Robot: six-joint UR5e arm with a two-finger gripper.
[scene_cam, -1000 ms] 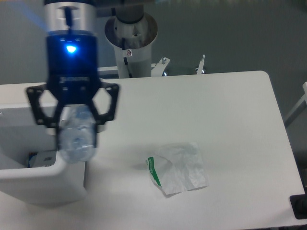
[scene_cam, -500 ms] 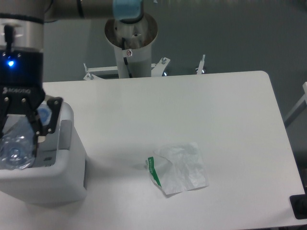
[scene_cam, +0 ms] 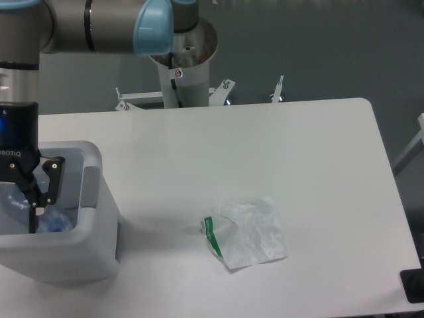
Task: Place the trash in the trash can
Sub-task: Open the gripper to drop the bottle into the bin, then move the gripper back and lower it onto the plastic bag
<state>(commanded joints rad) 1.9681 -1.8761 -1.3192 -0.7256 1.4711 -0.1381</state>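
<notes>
The white trash can [scene_cam: 63, 255] stands at the table's left front corner. My gripper [scene_cam: 12, 222] reaches down into it, partly cut off by the left edge of the frame. Only its right finger [scene_cam: 32, 211] shows. The crushed bluish clear bottle [scene_cam: 54, 224] lies low inside the bin, beside and behind that finger. I cannot tell whether the fingers still hold it. The crumpled white wrapper with a green strip [scene_cam: 250, 232] lies flat on the table, well to the right of the bin.
The arm's grey mounting post [scene_cam: 182, 53] stands behind the table's far edge. The white table [scene_cam: 278, 152] ends at a rounded far right corner. A dark object [scene_cam: 414, 285] sits off the front right corner.
My gripper carried the bottle leftward from beside the bin to over it, then lowered into it. The bottle now sits lower inside the bin. The wrapper has not moved.
</notes>
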